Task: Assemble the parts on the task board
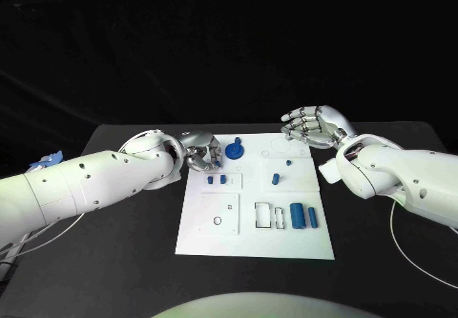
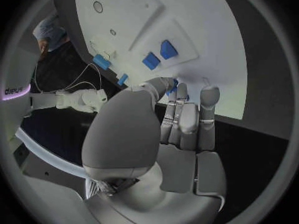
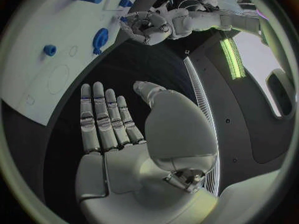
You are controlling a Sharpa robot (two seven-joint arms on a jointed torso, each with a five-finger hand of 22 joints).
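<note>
1. I see my left hand [image 1: 200,154] at the task board's [image 1: 215,245] far-left corner — fingers curled, pinching a small blue part [image 2: 172,84].
2. My right hand [image 1: 318,127] hovers past the far-right corner — fingers straight, side by side, holding nothing.
3. Other blue parts [image 1: 304,215] lie on the board.

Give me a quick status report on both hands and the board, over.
Left hand at board's far left corner, fingers on a small blue part. Right hand open, off the board. Other blue parts lie untouched. Nothing in the way.

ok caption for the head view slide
Left hand at the white board's far left corner near a blue part; right hand open beyond it.
</note>
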